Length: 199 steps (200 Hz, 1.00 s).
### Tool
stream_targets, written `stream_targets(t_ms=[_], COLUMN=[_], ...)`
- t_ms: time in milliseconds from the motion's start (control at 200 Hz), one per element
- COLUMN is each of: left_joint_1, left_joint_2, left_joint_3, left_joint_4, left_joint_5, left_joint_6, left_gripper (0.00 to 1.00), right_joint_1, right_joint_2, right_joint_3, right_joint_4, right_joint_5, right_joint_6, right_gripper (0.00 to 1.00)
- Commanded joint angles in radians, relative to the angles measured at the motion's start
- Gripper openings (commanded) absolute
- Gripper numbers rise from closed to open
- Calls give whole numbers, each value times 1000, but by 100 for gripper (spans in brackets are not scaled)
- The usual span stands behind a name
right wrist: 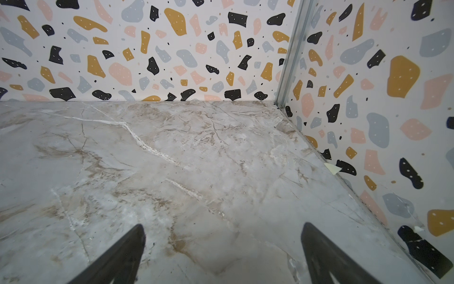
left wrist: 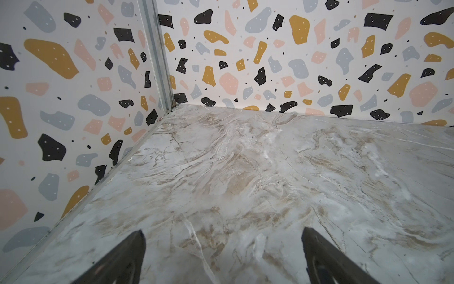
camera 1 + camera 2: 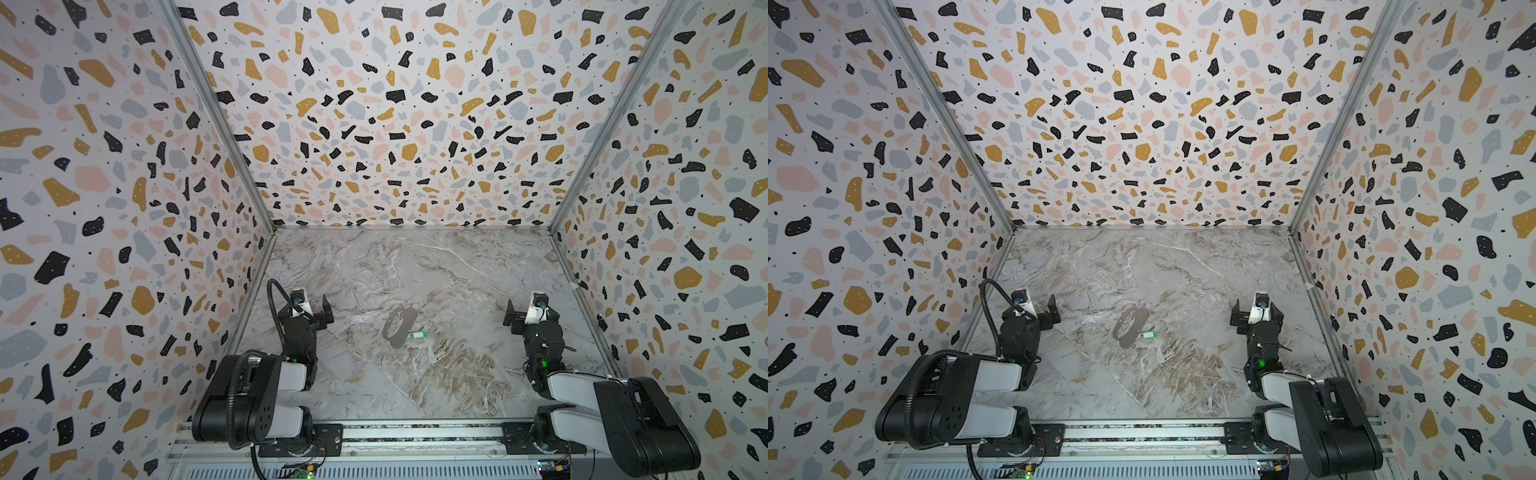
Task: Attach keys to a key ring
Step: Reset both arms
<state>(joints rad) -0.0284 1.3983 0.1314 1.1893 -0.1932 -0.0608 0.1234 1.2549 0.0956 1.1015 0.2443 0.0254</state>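
Green-headed key (image 3: 417,334) lies on the bench (image 3: 415,270) just right of the key ring (image 3: 394,338); left jaws and right jaws stand apart, empty.

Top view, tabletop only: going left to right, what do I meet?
In a top view: left gripper, jaws open → key ring, lying flat → green key, close beside the ring → right gripper, jaws open.

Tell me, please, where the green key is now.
In both top views the green key lies on the marble table, midway between the arms, close beside the key ring on its right-arm side.
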Motion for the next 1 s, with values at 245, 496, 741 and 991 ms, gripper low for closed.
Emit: stream_targets(t_ms=[245,496,741,991], left_joint_1=[-3,-5,-5,-5], left_joint_2=[2,-6,-4,-5], left_joint_3=[19,14,15,15], left_joint_4=[42,44,43,43], left_joint_5=[-15,-14,-13,-13], left_joint_6=[19,22,22,23], left_gripper=[99,99,99,99], right_joint_1=[-16,-38,-38,-37], right_joint_2=[235,232,233,233], right_joint_3=[106,109,108,109], right_joint_4=[153,147,149,149], right_joint_5=[-121,-144,-144,-145], right_joint_6=[-37,-25,-25,-25], right_gripper=[99,99,99,99])
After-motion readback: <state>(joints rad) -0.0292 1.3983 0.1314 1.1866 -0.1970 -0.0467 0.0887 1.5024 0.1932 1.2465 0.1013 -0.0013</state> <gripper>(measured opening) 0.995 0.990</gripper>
